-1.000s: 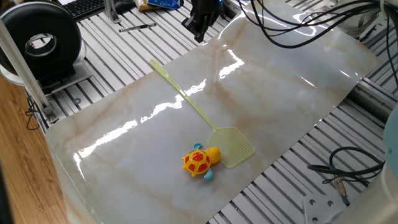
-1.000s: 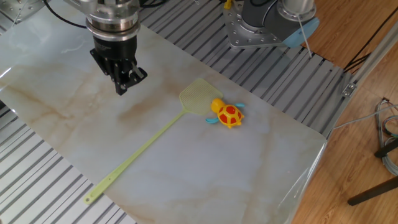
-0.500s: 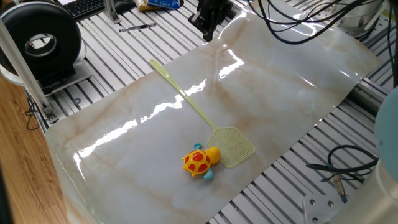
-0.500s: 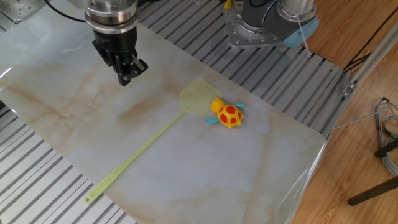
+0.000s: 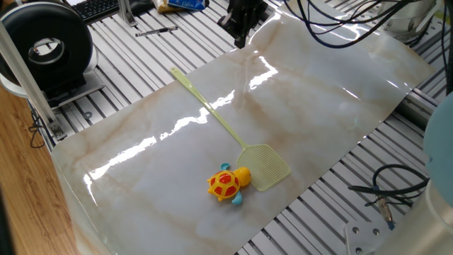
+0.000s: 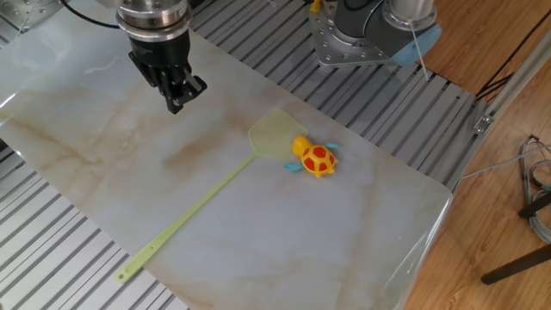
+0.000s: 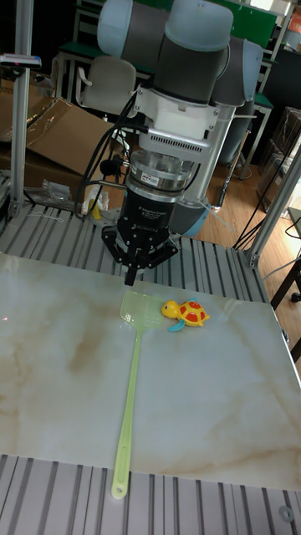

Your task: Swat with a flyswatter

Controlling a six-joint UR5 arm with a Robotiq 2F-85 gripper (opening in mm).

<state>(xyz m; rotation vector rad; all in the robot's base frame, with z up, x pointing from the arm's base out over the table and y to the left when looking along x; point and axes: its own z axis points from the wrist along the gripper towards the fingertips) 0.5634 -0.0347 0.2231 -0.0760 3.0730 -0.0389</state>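
Note:
The pale yellow-green flyswatter [image 5: 267, 167] lies flat on the marble sheet [image 5: 325, 106], its long handle running toward the far left corner. Its mesh head [image 6: 274, 135] touches a small orange-and-yellow turtle toy [image 6: 315, 158]. My gripper [image 6: 177, 104] hangs above the sheet, away from the flyswatter, fingers pressed together and holding nothing. In the tall fixed view the gripper [image 7: 132, 279] hovers just beyond the swatter head [image 7: 140, 311], with the turtle [image 7: 189, 313] to its right. The one fixed view has the gripper [image 5: 241, 40] at the sheet's far edge.
The marble sheet rests on a grooved aluminium table [image 5: 127, 64]. A black round device [image 5: 47, 47] and a keyboard [image 5: 95, 7] stand at the left. Loose cables [image 5: 396, 193] lie at the right. The arm's base [image 6: 366, 33] is bolted beside the sheet.
My gripper has drifted a little farther from the flyswatter toward the sheet's far edge, most of it in the first half second. The flyswatter and turtle have not moved.

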